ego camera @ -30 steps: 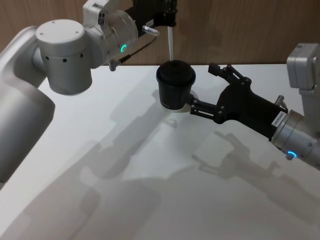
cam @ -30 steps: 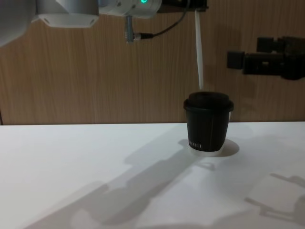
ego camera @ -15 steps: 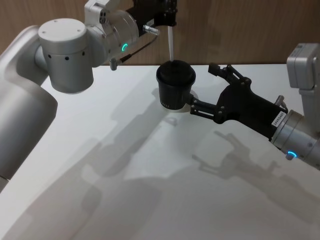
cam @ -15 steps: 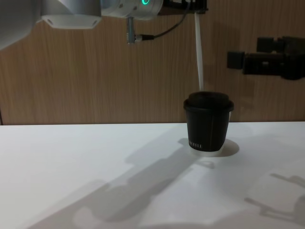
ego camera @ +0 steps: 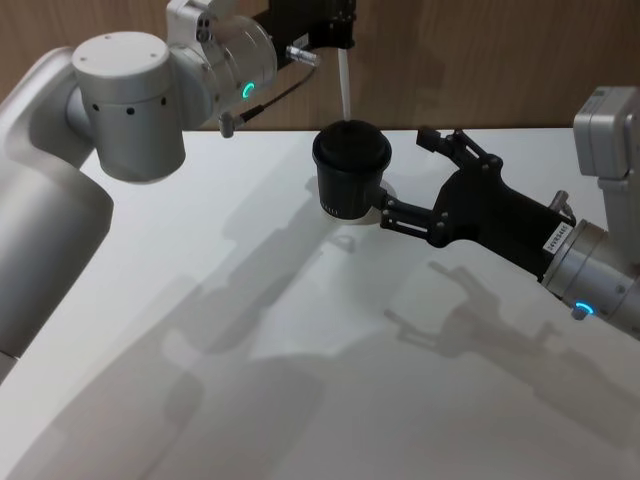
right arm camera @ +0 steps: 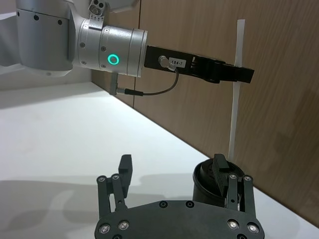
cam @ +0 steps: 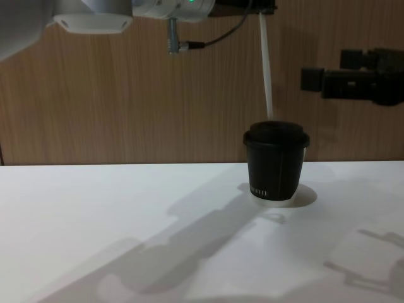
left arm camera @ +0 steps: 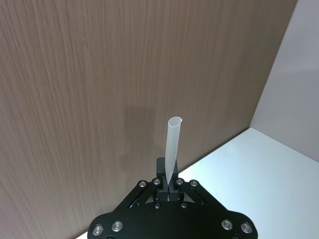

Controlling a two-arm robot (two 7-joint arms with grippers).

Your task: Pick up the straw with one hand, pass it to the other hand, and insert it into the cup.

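The straw has tilted slightly, hanging pinched below the left claw over the cup.

Wood-panelled wall, white table, soft shadows
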